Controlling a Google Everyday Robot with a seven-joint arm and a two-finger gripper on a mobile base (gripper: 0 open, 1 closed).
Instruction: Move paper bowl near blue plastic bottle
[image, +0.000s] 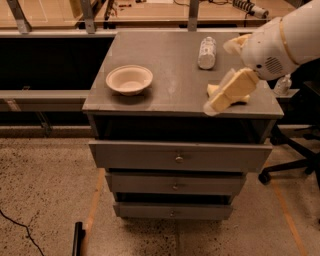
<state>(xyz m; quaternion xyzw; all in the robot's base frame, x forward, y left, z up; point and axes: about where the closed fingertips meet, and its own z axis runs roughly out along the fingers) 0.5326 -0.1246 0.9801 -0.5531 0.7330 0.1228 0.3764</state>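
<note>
My gripper (231, 91) hangs over the front right of the drawer cabinet top (170, 95), just above the yellow sponge (213, 89); it is open. The paper bowl (129, 80) sits upright near the left edge, well apart from the blue plastic bottle (207, 52) lying at the back right. The bowl is probably light and crushable, so I'd pinch its rim gently; bare top lies between them.

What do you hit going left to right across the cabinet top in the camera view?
paper bowl → blue plastic bottle → gripper, at the right front, partly hiding a yellow sponge.
</note>
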